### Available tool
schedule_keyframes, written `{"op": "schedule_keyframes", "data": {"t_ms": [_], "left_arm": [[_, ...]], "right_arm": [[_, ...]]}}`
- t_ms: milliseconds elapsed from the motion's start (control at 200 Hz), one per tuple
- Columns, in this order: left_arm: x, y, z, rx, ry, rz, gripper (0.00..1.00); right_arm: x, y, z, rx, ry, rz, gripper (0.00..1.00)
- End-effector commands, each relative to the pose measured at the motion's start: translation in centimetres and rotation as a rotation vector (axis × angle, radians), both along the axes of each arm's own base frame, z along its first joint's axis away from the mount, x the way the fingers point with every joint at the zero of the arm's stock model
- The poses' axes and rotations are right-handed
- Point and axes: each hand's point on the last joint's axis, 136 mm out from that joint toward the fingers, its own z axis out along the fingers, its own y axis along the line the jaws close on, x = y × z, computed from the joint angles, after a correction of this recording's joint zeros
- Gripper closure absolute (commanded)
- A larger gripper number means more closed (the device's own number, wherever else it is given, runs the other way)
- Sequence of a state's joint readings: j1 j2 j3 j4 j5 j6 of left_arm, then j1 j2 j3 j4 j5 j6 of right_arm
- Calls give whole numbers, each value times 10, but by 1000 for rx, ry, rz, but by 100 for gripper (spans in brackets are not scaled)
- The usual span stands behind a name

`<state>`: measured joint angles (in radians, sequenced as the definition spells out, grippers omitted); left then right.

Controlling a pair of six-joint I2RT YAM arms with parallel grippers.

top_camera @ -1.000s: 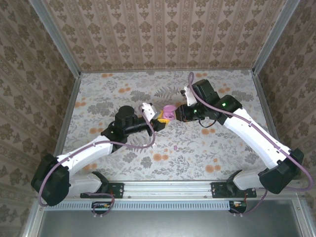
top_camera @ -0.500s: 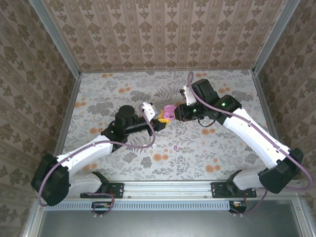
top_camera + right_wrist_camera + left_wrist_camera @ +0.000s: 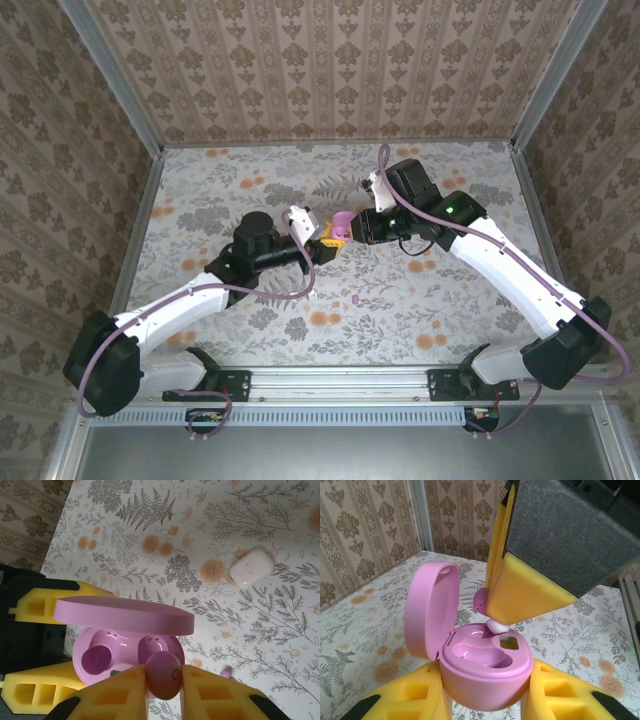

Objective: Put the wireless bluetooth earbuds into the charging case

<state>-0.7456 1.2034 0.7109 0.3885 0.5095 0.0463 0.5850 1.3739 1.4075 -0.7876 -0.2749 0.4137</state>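
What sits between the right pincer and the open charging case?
One earbud, pinched by the right pincer, white tip down at the open well of the charging case. Left wrist view shows it.

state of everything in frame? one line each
Pink oval hinged plastic case: lid open, clamped in left hand.
Pink white-tipped earbud: pinched in right hand, over a case well, unseated.
Second tiny pink earbud: loose on table.
Pale rounded-square case: on table, looks shut.

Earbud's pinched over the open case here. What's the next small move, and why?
Probably ease the right gripper down a touch: its earbud hangs tip-first over an open socket of the charging case, which the left gripper holds with the lid up. Release only once it seats.
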Motion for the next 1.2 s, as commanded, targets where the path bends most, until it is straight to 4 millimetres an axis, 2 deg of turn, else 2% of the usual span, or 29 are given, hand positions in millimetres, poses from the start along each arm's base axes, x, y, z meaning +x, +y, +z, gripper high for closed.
{"op": "schedule_keyframes", "data": {"t_ms": [0,195,505,970,1190], "left_arm": [[-2,-5,19,-33,-41,-24,70],[-1,-5,20,-36,-43,-16,70],[0,-6,21,-43,-42,-15,70],[-1,-5,29,-64,-54,-18,70],[-1,-5,29,-72,-50,-17,70]], "right_arm": [[1,4,2,9,-8,23,77],[-3,5,-2,-2,2,46,76],[-6,11,3,27,-7,77,75],[2,1,-1,-35,-33,28,76],[0,3,-1,-38,-37,48,76]]}}
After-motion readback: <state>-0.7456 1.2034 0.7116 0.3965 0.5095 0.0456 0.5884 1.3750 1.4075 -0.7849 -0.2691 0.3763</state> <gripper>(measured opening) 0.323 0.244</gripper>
